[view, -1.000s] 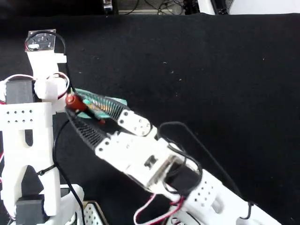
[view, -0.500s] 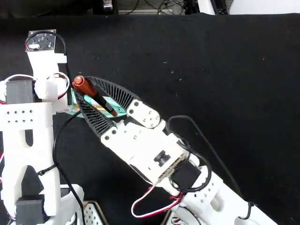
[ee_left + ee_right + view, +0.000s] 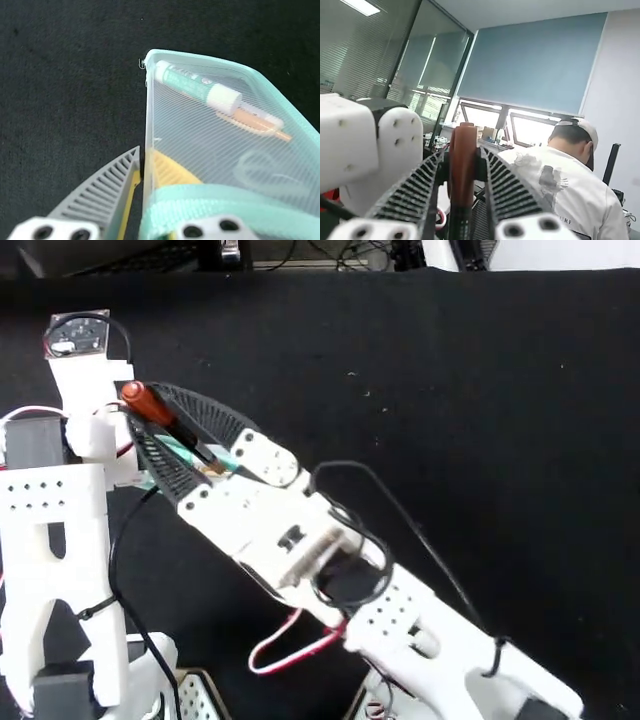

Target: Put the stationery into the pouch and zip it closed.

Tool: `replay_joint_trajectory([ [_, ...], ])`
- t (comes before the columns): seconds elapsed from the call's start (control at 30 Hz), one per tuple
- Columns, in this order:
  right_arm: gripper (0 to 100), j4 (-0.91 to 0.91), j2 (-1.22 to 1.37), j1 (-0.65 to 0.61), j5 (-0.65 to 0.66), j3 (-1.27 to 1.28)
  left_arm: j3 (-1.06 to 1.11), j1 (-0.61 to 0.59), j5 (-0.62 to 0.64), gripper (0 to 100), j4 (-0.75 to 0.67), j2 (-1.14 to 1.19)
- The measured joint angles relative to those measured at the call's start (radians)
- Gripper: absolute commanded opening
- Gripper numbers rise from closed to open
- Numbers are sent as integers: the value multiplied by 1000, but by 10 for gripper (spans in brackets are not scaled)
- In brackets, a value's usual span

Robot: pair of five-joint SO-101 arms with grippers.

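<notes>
The pouch (image 3: 210, 150) sits at the upper left of the high view, mostly hidden under the right gripper (image 3: 145, 412); only its teal edging shows. Through its mesh lie a green-and-white tube (image 3: 195, 87) and an orange pen (image 3: 255, 120). The left gripper (image 3: 147, 162) pinches the pouch's edge. The right gripper, slanting in from the lower right, clamps a red-brown pen (image 3: 160, 417) over the pouch. Whether they touch is unclear.

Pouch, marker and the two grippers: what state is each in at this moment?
pouch: clamped at its edge, pens inside; zip state unclear.
marker: gripped, held in the air, not yet in the pouch.
left gripper: shut on the pouch.
right gripper: shut on the marker.
</notes>
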Motion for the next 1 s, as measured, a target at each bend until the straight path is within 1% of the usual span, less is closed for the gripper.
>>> replay_joint_trajectory([
  [0.23, 12, -6, 20, 0, 0, -14, 2, -6, 0, 30, 0, 0],
  [0.37, 12, -12, 11, -3, -2, 29, 2, -6, 0, 30, 2, 0],
  [0.73, 16, 0, -311, 0, 2, 379, 0, -6, 0, 30, 2, 0],
  [0.77, 28, 34, -325, 0, 2, 382, 0, -6, 0, 30, 2, 0],
  [0.83, 100, 153, -344, 0, 2, 371, 0, -6, 0, 30, 2, 0],
  [0.9, 201, 336, -347, 0, 2, 315, 0, -6, 0, 30, 2, 0],
  [0.93, 235, 445, -347, 0, 2, 267, 0, -6, 0, 30, 2, 0],
  [1.0, 243, 671, -347, 0, -14, 157, 0, -6, 0, 30, 2, 0],
])
